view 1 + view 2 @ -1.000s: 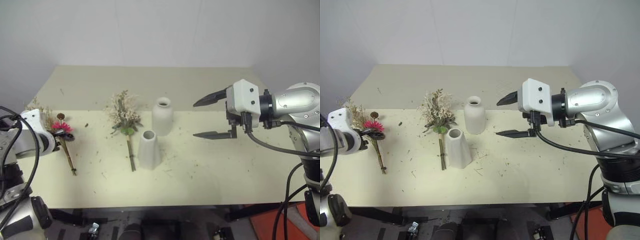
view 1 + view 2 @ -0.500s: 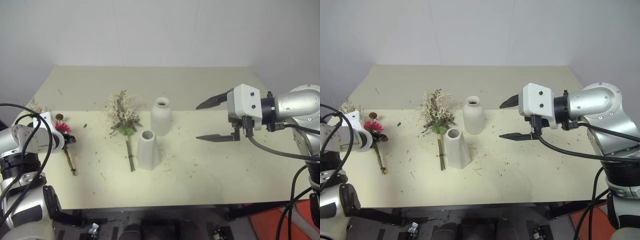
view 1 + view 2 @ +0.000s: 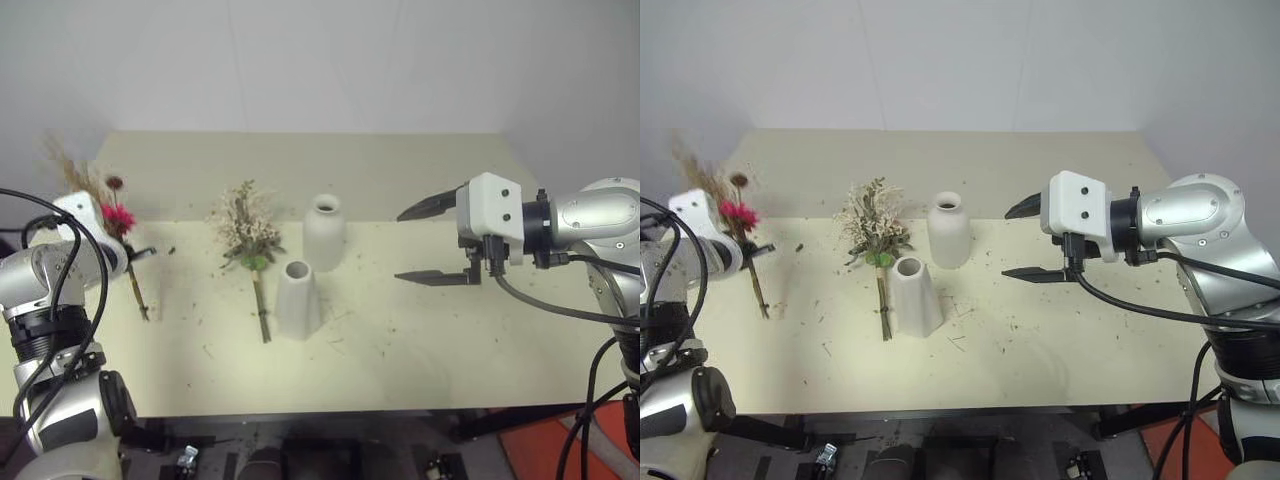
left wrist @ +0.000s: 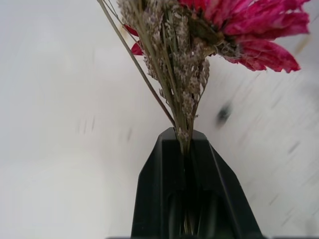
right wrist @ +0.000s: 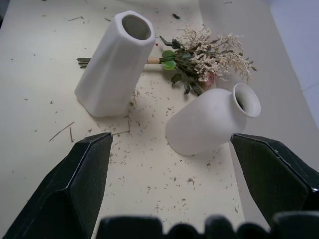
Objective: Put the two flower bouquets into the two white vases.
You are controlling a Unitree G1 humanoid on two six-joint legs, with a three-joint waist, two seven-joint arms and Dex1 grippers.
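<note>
Bright pink flower (image 4: 249,30) among beige grasses, matte white vases (image 3: 323,232), cream-and-green bouquet (image 3: 246,232), pale yellow speckled table (image 3: 420,330)

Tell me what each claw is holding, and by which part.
Left claw: wispy beige bouquet with pink flower, pinched by its stems. Right claw: open, holding nothing.

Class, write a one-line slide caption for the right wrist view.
Open right hand faces two white vases, bouquet lying behind.

Silver-grey arms, white wrist blocks, black two-fingered right hand (image 3: 414,244), looping black cables
</note>
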